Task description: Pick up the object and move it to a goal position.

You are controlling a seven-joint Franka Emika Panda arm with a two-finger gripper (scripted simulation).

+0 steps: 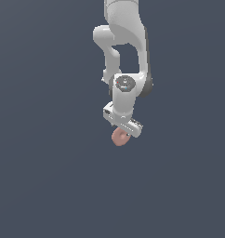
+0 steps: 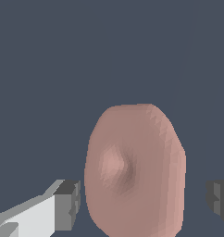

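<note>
I have the end effector [image 2: 142, 201] straddling the ring [image 2: 134, 171] — its fingers [image 2: 67, 203] stand spread, one on each side, with a visible gap to the ring on both, so nothing is gripped yet. From outside, the ring [image 1: 119, 137] sits directly beneath the end effector [image 1: 123, 128]. By my reading the approach is not finished; moving further onto the ring, closing, lifting and carrying to the goal remain. The bench [image 1: 49, 186] is a plain dark slate surface — no goal marker that I can make out.

Bare simulated scene: flat, featureless slate-grey backdrop [image 1: 40, 186], no furnishings.
</note>
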